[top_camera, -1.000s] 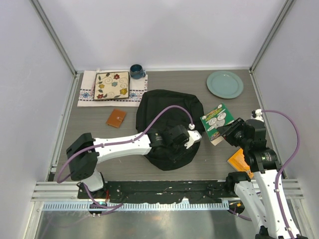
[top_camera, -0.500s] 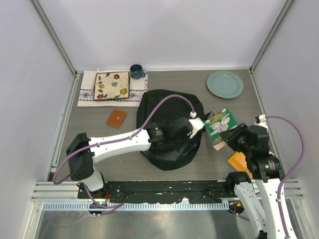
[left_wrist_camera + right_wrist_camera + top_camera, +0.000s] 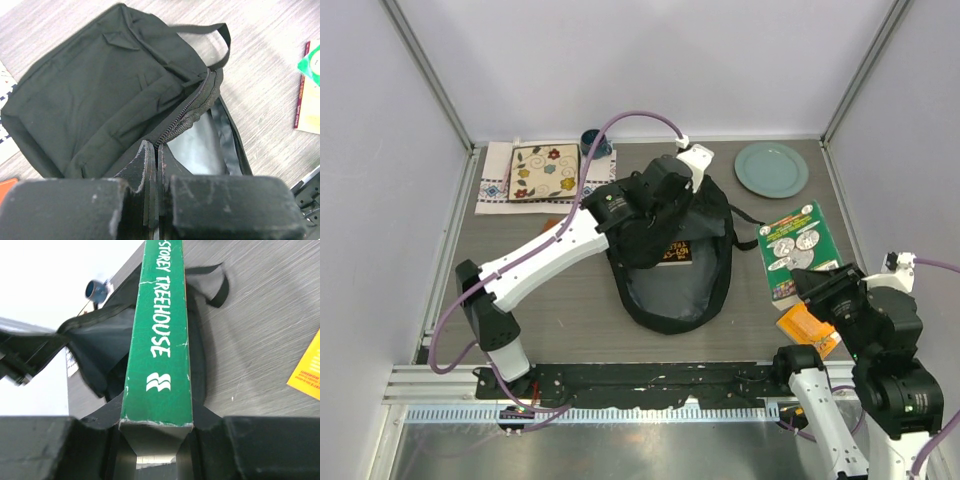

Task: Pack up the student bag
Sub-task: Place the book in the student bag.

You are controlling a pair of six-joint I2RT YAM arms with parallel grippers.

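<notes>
Left gripper is closed tight, jaws pinched together on the zipper edge of the student bag. The bag sits mid-table, right under this hand. I see its top flap pulled up and toward the far side, so the mouth gapes and the grey lining shows on the near side. In the left wrist view the black front panel with its pocket spreads out beyond the fingertips, and one strap loops onto the table past it.

Right gripper is part open, clamped on the near end of a green book, spine up in the wrist view. It holds the book to the right of the bag, near it but not touching. From that wrist the bag's open mouth lies ahead and left of the spine.

An orange booklet lies by the right gripper, and a teal plate is at far right.
</notes>
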